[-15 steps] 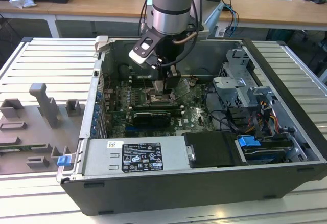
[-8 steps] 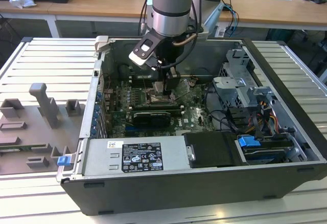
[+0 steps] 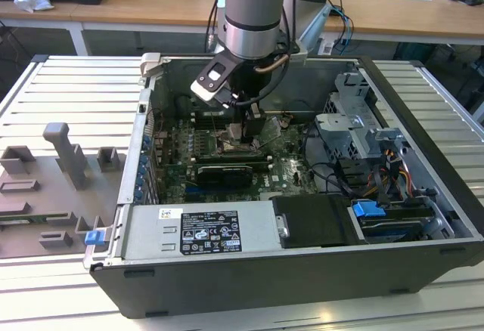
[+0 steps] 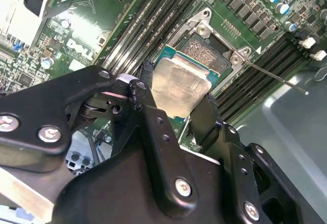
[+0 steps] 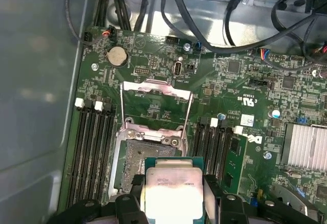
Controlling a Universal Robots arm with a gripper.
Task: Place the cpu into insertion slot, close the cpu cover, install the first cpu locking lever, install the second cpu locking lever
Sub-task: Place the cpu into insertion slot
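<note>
Fingers (image 4: pixel 153 127) of the gripper (image 4: pixel 176 100) are closed to chip width, clamping the cpu (image 4: pixel 181 81) by two opposite edges over the insertion slot (image 5: pixel 138 157), not seated. The cpu cover (image 5: pixel 153 86) lies flipped open beside the slot. All this sits toward the far wall of the computer case (image 3: pixel 227 286).

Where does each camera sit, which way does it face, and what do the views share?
Exterior view: off the arm, above the open computer case, looking down into it; shows the arm and gripper.
First wrist view: on the arm, looking down past the gripper at the cpu, insertion slot and open cpu cover.
Second wrist view: on the arm, behind the gripper's linkage, looking along it at the cpu.
Shared: both wrist views show the gripper clamping the cpu by the insertion slot.
</note>
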